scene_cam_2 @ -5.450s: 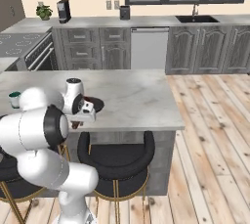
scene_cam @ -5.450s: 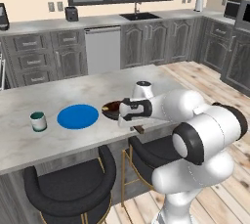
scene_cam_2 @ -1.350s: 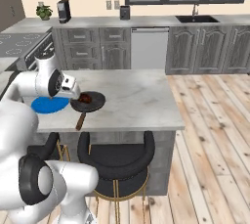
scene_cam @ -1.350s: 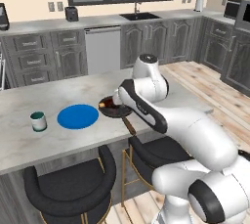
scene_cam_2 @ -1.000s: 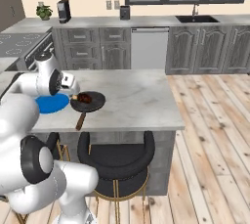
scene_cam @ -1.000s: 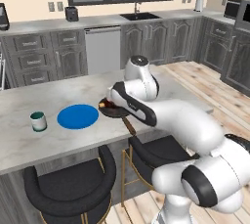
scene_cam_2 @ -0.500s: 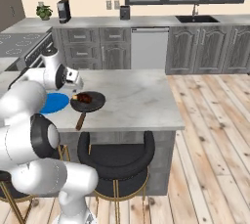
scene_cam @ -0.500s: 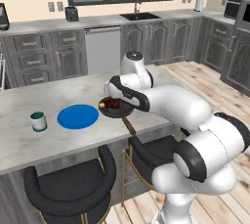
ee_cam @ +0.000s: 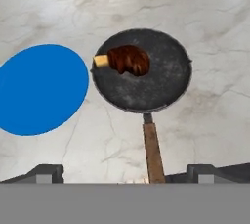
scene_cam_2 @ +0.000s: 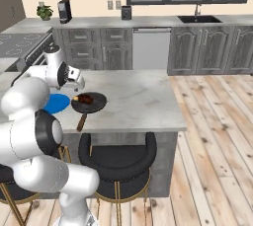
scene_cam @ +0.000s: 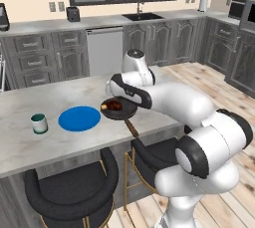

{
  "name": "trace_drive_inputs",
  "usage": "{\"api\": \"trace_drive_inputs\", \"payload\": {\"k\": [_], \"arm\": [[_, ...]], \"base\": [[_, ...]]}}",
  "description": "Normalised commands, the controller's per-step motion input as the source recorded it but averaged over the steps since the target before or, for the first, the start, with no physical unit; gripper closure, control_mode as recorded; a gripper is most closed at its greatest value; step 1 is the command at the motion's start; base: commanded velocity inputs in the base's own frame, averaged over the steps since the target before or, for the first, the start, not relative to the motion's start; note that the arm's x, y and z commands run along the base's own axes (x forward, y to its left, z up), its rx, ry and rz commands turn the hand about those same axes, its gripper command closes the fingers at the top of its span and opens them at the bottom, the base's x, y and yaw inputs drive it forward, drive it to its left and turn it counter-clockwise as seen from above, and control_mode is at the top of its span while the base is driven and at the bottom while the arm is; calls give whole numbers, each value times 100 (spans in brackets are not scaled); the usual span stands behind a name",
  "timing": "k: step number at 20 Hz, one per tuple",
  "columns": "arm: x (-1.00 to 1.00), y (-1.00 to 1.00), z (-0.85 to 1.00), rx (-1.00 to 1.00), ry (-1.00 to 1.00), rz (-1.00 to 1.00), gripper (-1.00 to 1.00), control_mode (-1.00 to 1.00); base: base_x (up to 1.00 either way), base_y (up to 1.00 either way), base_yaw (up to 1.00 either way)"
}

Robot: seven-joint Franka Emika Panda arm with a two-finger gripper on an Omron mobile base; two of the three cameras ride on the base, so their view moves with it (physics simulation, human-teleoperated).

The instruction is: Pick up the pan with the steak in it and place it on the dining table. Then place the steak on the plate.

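Observation:
The black pan (ee_cam: 146, 71) rests on the light marbled dining table (ee_cam: 215, 32), and its brown handle (ee_cam: 152, 152) points toward my base. The steak (ee_cam: 128, 59) lies in the pan's far left part, yellowish end toward the plate. The blue plate (ee_cam: 41, 88) lies flat just left of the pan, close to its rim. My gripper (ee_cam: 127, 173) hovers above the pan's plate side, open, with nothing between its fingers. From the base, the pan (scene_cam: 119, 110) with the steak (scene_cam: 115, 105) sits right of the plate (scene_cam: 79, 118), below the gripper (scene_cam: 113, 91). The pan (scene_cam_2: 90, 102) also shows from the right base.
A teal-banded mug (scene_cam: 39, 123) stands left of the plate. The pan handle juts toward the table's front edge (scene_cam: 149, 133). Two black stools (scene_cam: 74, 192) sit under that edge. Bare stone (scene_cam_2: 138, 96) stretches to the right of the pan.
The hand has let go of the pan handle, risen and swung over the pan toward the plate side. The pan, with the steak in it, has shifted and turned a little; the plate has stayed where it was.

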Motion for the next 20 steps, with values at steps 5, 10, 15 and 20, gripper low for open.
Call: {"api": "trace_drive_inputs", "payload": {"k": [5, 10, 15, 20], "arm": [[0, -2, -8, 0, 4, 7, -100, -100], [22, 0, -1, 0, 3, -5, -100, -100], [33, 6, -5, 0, 3, -21, -100, -100], [34, 7, -8, 0, 4, -28, -100, -100]], "base": [[0, 0, 0], [0, 0, 0], [0, 0, 0], [0, 0, 0]]}}
